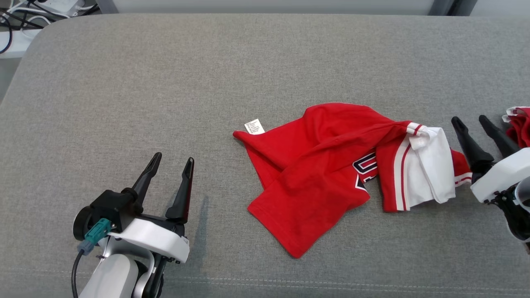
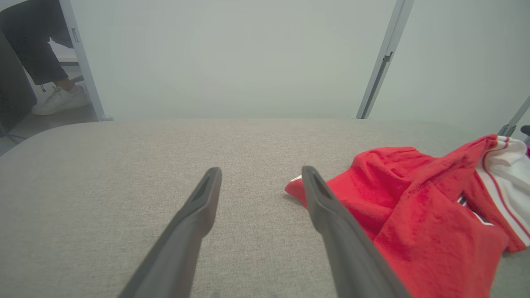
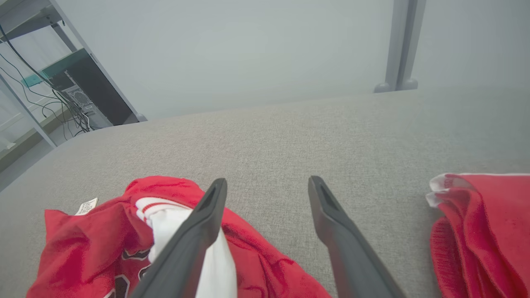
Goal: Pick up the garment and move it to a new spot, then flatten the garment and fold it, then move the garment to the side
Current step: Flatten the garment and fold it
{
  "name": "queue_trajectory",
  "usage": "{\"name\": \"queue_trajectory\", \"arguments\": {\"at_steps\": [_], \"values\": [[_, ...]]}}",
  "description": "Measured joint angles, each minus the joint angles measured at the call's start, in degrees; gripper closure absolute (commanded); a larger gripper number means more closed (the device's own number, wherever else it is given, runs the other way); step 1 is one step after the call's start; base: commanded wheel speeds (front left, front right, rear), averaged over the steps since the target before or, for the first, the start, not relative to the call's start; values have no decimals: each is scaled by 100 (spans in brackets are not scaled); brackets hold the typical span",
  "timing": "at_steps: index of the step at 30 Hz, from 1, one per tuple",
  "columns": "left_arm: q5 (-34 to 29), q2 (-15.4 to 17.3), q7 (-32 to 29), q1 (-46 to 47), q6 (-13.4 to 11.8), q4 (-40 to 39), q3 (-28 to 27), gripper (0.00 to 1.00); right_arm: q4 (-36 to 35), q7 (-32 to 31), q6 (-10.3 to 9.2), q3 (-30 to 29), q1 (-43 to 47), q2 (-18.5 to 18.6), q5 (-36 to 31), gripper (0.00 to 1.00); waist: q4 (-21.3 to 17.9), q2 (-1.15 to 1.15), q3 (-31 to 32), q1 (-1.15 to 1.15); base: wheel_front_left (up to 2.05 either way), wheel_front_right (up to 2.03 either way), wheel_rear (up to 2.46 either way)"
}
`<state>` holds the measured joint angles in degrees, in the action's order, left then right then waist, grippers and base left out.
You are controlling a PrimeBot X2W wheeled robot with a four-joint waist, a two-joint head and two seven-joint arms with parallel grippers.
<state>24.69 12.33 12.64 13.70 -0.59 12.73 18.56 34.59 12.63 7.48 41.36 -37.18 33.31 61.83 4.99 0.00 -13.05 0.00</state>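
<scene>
Grey padded table spans the head view. Red garment lies crumpled at 3 o'clock from centre, white sleeve bunched at its 3 o'clock end. Looks set down at a spot; not flat, not folded, so my read is flatten, fold and side-move all remain. Second red cloth at far 3 o'clock, cut off by the frame, can't identify it. Right gripper spread wide, empty, just beside the sleeve. Left gripper at 8 o'clock, spread, empty, well apart from the garment. Care label at its 10 o'clock corner, unreadable; chest print mostly hidden in folds
</scene>
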Motion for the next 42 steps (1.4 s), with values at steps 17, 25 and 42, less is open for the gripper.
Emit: {"name": "queue_trajectory", "arguments": {"at_steps": [17,25,42], "values": [[-62,380,-59,-515,-386,-494,-200,0,-1940,162,0,-3559,2006,-803,-3466,0,-408,0,512,0,0,0,0],[-94,481,-86,-927,-613,-710,-274,0,-2829,76,0,-3932,3434,-1893,-4717,0,-421,0,745,0,0,0,0],[2,619,-204,-1704,-912,-1090,-386,0,-3341,-210,0,-3919,4593,-2605,-5228,0,-501,1,1286,0,0,0,0]]}}
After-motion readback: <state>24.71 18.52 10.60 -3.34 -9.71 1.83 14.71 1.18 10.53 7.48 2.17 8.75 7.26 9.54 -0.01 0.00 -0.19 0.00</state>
